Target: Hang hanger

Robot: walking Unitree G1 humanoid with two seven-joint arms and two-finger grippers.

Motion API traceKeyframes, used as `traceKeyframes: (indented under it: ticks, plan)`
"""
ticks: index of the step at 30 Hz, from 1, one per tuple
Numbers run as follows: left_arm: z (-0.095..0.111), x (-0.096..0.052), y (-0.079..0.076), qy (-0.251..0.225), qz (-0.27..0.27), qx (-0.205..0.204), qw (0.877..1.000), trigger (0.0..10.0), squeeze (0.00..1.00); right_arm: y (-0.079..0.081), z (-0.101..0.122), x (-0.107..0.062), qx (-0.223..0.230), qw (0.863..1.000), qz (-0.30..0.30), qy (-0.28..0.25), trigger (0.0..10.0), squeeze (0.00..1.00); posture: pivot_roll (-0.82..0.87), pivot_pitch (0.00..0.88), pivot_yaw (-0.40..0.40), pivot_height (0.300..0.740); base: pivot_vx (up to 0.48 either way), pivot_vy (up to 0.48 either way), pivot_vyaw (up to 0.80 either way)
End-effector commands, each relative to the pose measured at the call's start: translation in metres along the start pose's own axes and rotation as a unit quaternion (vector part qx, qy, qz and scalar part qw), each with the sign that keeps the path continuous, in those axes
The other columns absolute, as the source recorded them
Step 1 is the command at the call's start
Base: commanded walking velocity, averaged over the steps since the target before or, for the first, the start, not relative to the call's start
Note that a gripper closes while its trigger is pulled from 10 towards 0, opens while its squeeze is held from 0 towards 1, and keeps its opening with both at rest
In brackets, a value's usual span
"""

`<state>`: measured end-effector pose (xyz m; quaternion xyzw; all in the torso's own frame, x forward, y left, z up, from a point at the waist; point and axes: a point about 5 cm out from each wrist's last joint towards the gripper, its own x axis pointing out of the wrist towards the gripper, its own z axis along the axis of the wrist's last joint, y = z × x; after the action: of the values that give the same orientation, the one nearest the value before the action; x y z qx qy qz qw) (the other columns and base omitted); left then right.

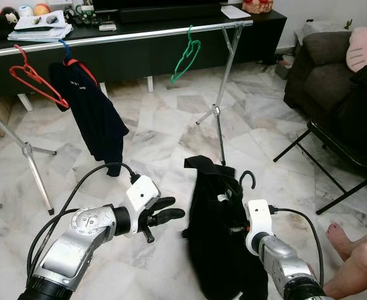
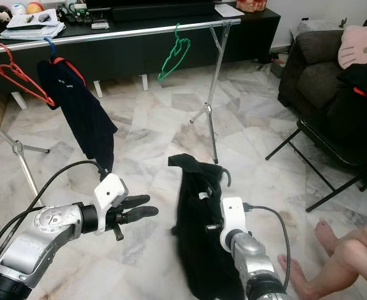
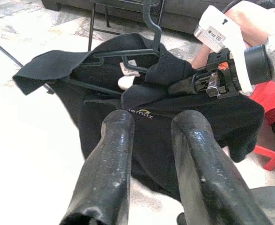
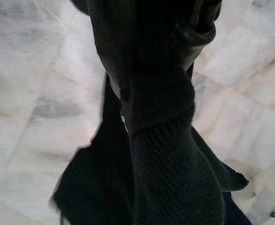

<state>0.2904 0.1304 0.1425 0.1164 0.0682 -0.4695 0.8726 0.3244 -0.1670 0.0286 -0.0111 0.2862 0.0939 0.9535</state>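
A black garment (image 1: 217,237) hangs on a dark hanger whose hook (image 1: 249,179) sticks up beside my right wrist. My right gripper (image 1: 234,229) is shut on the garment's collar, its fingers wrapped in cloth in the right wrist view. My left gripper (image 1: 177,208) is open, just left of the garment and not touching it; its two black fingers (image 3: 114,150) point at the cloth. A silver clothes rail (image 1: 139,34) runs across the back. It carries a red hanger (image 1: 33,81), a dark shirt (image 1: 92,115) and a green hanger (image 1: 186,56).
The rail's folding legs (image 1: 217,115) stand just beyond the garment, with another leg (image 1: 27,150) at the left. A black folding chair (image 1: 333,156) and a sofa (image 1: 324,62) are on the right. A person's foot (image 1: 339,240) rests at lower right. A red stool (image 3: 273,126) is close by.
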Motion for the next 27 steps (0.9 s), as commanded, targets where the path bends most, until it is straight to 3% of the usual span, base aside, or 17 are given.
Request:
traceKeyframes:
  ticks: [1,8,9,10,11,13,15,17,19,21,22,25,27]
  plan:
    - [0.004,-0.003,-0.001,-0.004,-0.001,0.007,1.0,10.0,1.0,-0.004,0.008,0.0,-0.009,1.0,-0.009,-0.016,0.0,0.0,-0.04,0.158,-0.019,0.74,0.0,0.0,0.0]
    - [0.005,-0.004,0.006,-0.009,0.035,0.012,0.999,10.0,1.0,-0.006,0.015,-0.001,-0.029,0.998,-0.019,-0.043,0.0,0.0,-0.04,0.159,-0.018,0.74,0.0,0.0,0.0]
    - [0.005,-0.004,0.009,-0.009,0.044,0.012,0.999,10.0,0.0,-0.005,0.016,-0.001,-0.038,0.998,-0.01,-0.044,0.0,0.0,-0.04,0.158,-0.018,0.74,0.0,0.0,0.0]
    - [0.004,-0.005,0.015,-0.006,0.069,0.018,0.997,10.0,0.0,-0.002,0.018,-0.002,-0.083,0.995,0.026,-0.044,0.0,0.0,-0.04,0.158,-0.017,0.74,0.0,0.0,0.0]
    - [0.004,-0.005,0.015,-0.006,0.069,0.018,0.997,10.0,0.0,-0.002,0.018,-0.002,-0.083,0.995,0.026,-0.044,0.0,0.0,-0.04,0.158,-0.017,0.74,0.0,0.0,0.0]
    - [0.004,-0.007,0.02,-0.002,0.082,0.026,0.996,10.0,0.0,0.0,0.022,-0.004,-0.151,0.984,0.076,-0.047,0.0,0.0,-0.04,0.158,-0.016,0.74,0.0,0.0,0.0]
    - [0.003,-0.008,0.022,0.0,0.083,0.029,0.996,10.0,0.0,-0.001,0.024,-0.007,-0.212,0.969,0.119,-0.043,0.0,0.0,-0.04,0.156,-0.018,0.74,0.0,0.0,0.0]
    - [0.003,-0.012,0.022,0.006,0.076,0.035,0.996,10.0,0.0,-0.016,0.03,-0.014,-0.281,0.947,0.157,-0.021,0.0,0.0,-0.04,0.153,-0.024,0.74,0.0,0.0,0.0]
    - [0.003,-0.012,0.022,0.006,0.076,0.035,0.996,10.0,0.0,-0.016,0.03,-0.014,-0.281,0.947,0.157,-0.021,0.0,0.0,-0.04,0.153,-0.024,0.74,0.0,0.0,0.0]
    - [0.002,-0.014,0.022,0.01,0.069,0.042,0.997,10.0,0.0,-0.026,0.034,-0.019,-0.32,0.93,0.182,-0.008,0.0,0.0,-0.04,0.15,-0.027,0.74,0.0,0.0,0.0]
    - [0.002,-0.014,0.022,0.01,0.069,0.042,0.997,10.0,0.0,-0.026,0.034,-0.019,-0.32,0.93,0.182,-0.008,0.0,0.0,-0.04,0.15,-0.027,0.74,0.0,0.0,0.0]
    - [0.0,-0.017,0.019,0.021,0.049,0.051,0.997,10.0,0.0,-0.03,0.04,-0.024,-0.352,0.91,0.22,-0.011,0.0,0.0,-0.04,0.147,-0.031,0.74,0.0,0.0,0.0]
    - [-0.006,-0.021,0.015,0.044,0.027,0.063,0.997,10.0,0.0,-0.034,0.043,-0.03,-0.374,0.891,0.257,0.001,0.0,0.0,-0.03,0.141,-0.033,0.74,0.0,0.0,0.0]
